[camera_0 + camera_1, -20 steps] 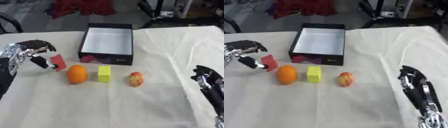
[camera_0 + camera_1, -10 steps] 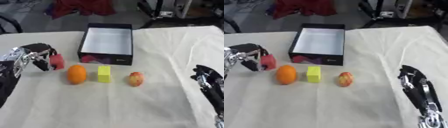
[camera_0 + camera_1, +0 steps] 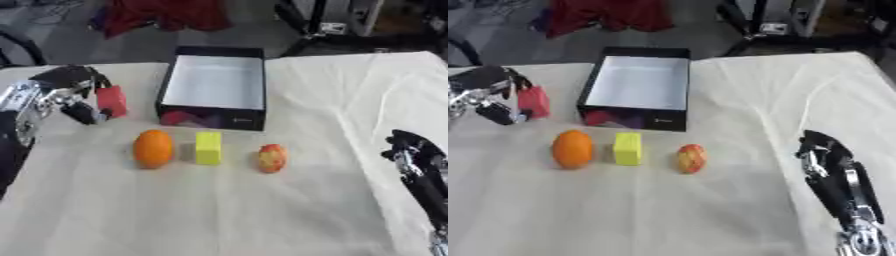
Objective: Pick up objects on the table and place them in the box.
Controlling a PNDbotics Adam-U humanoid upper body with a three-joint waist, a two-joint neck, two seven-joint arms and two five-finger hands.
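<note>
Your left hand [image 3: 61,97] grips a small red block [image 3: 111,100], left of the open black box [image 3: 213,116]; your right hand [image 3: 822,152] rests open.

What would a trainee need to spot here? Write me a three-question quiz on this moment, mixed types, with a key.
1. True or false: the box already holds the orange.
2. Which thing is the left hand closed on?
A. the yellow block
B. the red block
C. the apple
3. Fill in: the yellow block lies between the orange and the ____.

Key
1. False: the orange lies on the table in front of the box.
2. B
3. apple

The right hand rests idle near the lower right corner.
</note>
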